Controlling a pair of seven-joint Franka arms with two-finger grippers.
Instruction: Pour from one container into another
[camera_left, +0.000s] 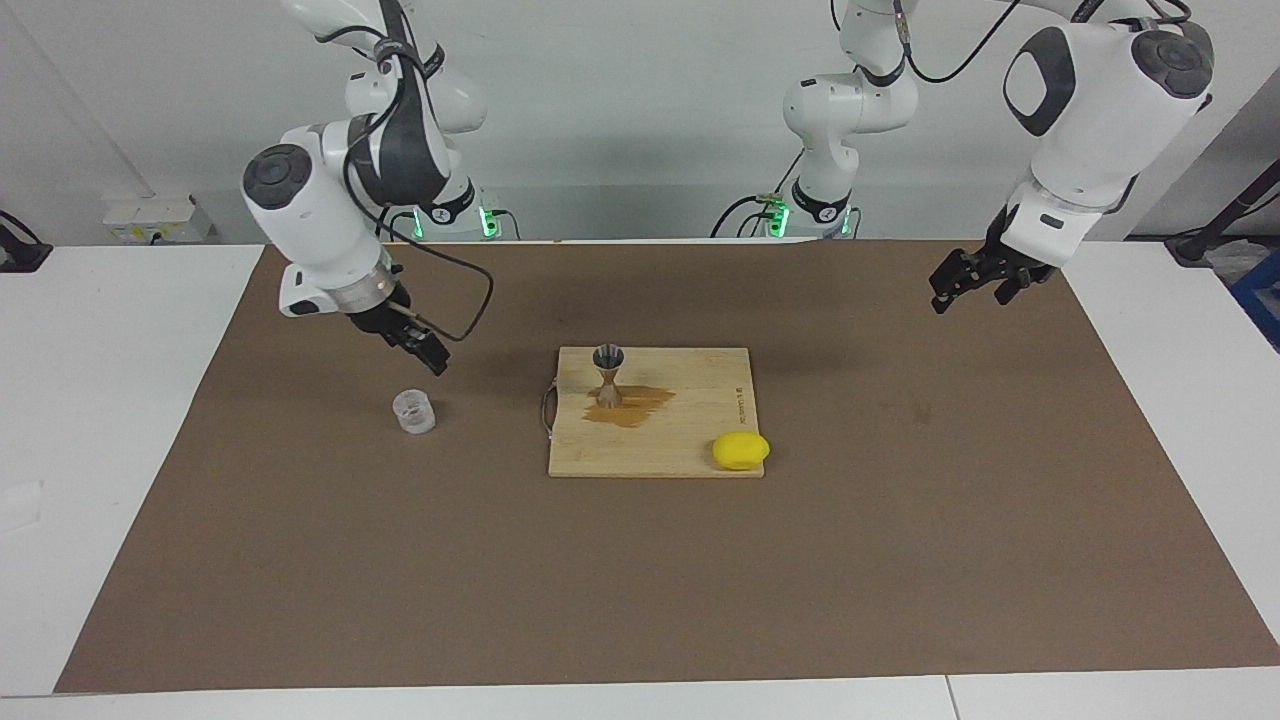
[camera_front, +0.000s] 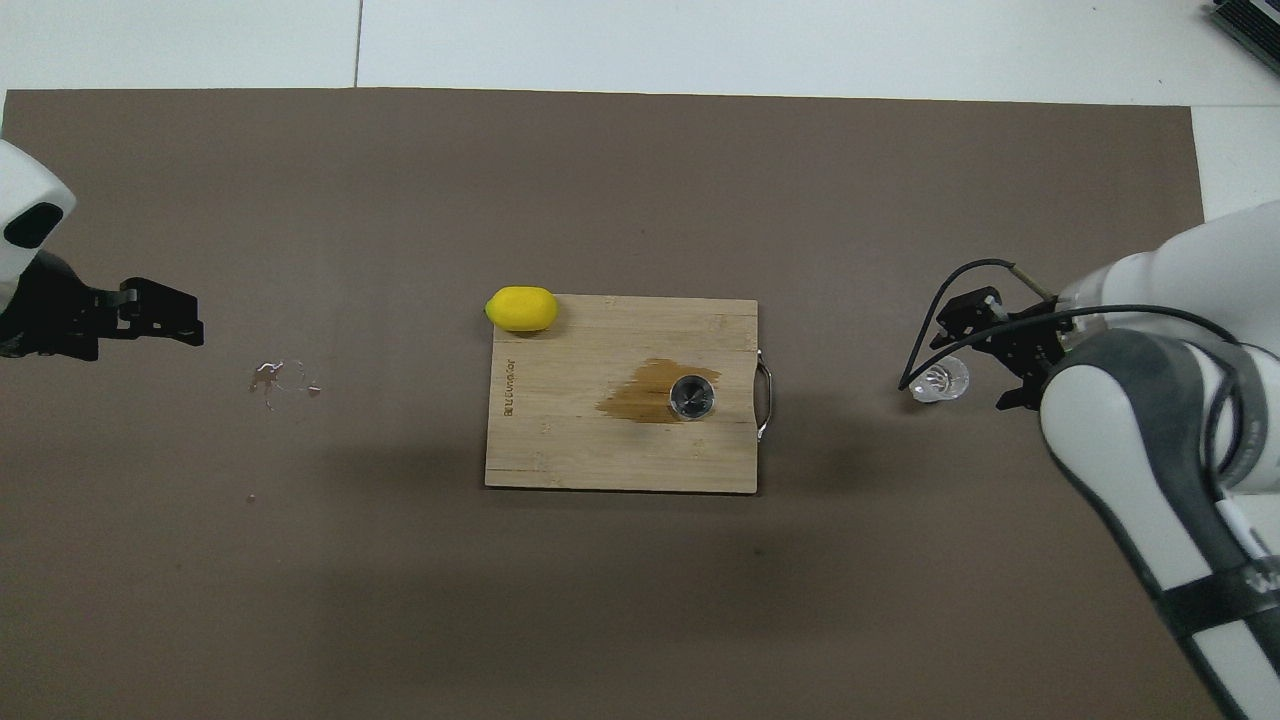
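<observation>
Liquid stains the cutting board (camera_left: 690, 420) around the foot of the metal jigger (camera_left: 608, 374), which stands upright on it, so the pour looks done, with some spilled. The glass tumbler (camera_left: 414, 412) sits upright on the tabletop (camera_left: 640, 580), well apart from the board toward the right arm's end, seemingly empty. The right gripper (camera_left: 425, 350) hangs above it, fingers released, holding nothing. The left gripper (camera_left: 965, 281) waits over its own end, fingers released too. A lemon (camera_left: 740, 450) rests at the board's corner. Little seems left beyond retreating.
</observation>
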